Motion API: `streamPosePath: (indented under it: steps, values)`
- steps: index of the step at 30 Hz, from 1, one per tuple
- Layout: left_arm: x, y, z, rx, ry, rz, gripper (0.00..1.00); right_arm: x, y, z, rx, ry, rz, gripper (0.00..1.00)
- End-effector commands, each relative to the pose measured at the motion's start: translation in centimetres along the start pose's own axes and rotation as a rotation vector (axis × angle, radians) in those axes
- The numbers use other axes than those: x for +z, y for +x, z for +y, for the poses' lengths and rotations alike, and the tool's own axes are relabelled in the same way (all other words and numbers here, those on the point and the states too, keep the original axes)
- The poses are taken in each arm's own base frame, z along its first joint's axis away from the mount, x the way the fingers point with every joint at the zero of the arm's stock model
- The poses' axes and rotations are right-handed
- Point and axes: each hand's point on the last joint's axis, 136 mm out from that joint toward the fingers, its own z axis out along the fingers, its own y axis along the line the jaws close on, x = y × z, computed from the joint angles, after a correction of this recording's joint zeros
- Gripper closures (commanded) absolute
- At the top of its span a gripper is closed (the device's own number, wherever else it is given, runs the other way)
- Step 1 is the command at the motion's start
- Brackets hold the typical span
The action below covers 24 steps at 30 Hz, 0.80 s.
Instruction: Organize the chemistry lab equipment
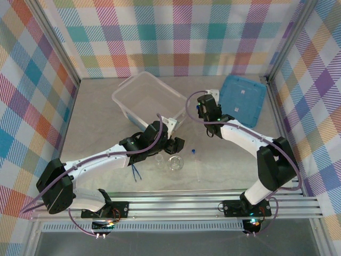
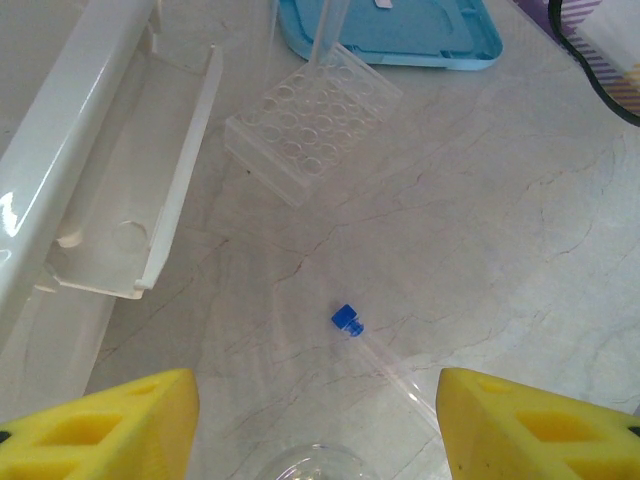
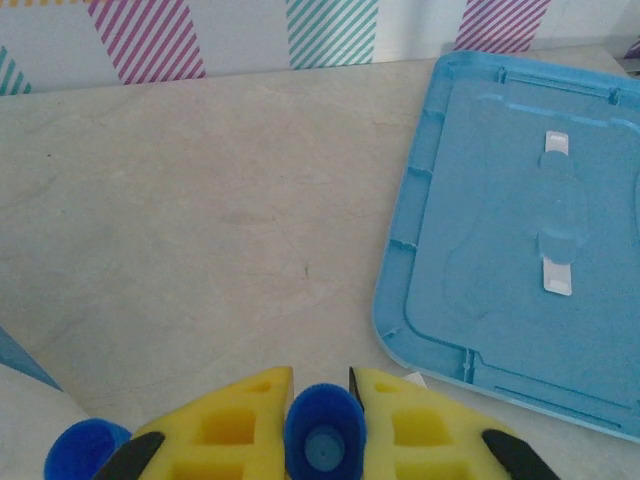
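Observation:
My left gripper (image 1: 175, 144) (image 2: 315, 440) hangs open over the table, and its yellow fingers (image 2: 100, 425) hold nothing. Between and just ahead of them lies a thin clear blue-capped tube (image 2: 347, 320) (image 1: 193, 152). The rim of the clear glass flask (image 2: 310, 462) (image 1: 175, 162) sits right under the jaws. A tiny clear beaker (image 1: 160, 159) stands left of the flask, and dark blue tweezers (image 1: 137, 173) lie nearer the front. My right gripper (image 1: 205, 98) (image 3: 322, 385) is shut on another blue-capped tube (image 3: 325, 440) above a clear tube rack (image 2: 315, 125). A second blue cap (image 3: 85, 450) shows at its lower left.
The large translucent plastic box (image 1: 146, 101) (image 2: 90, 130) stands at the back centre, close to the left of my left gripper. The flat blue lid (image 1: 242, 98) (image 3: 520, 260) (image 2: 400, 30) lies at the back right, next to the rack. Checked walls enclose the table.

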Motion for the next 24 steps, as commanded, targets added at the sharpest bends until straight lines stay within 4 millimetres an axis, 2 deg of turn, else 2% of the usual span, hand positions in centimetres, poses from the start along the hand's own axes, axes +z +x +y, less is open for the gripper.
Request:
streamPosePath:
  steps: [1,8,24]
  values:
    - [-0.3,-0.1,0.5,-0.015,-0.008,-0.001,0.36,0.6,0.5,-0.2,0.017,0.007,0.006,0.84]
    - [-0.2,0.0,0.5,-0.016,-0.006,0.001,0.36,0.7,1.6,-0.2,0.03,-0.003,0.023,0.84]
    - [0.7,0.3,0.3,-0.031,0.013,0.014,0.36,0.2,3.2,-0.3,0.035,-0.023,0.053,0.76]
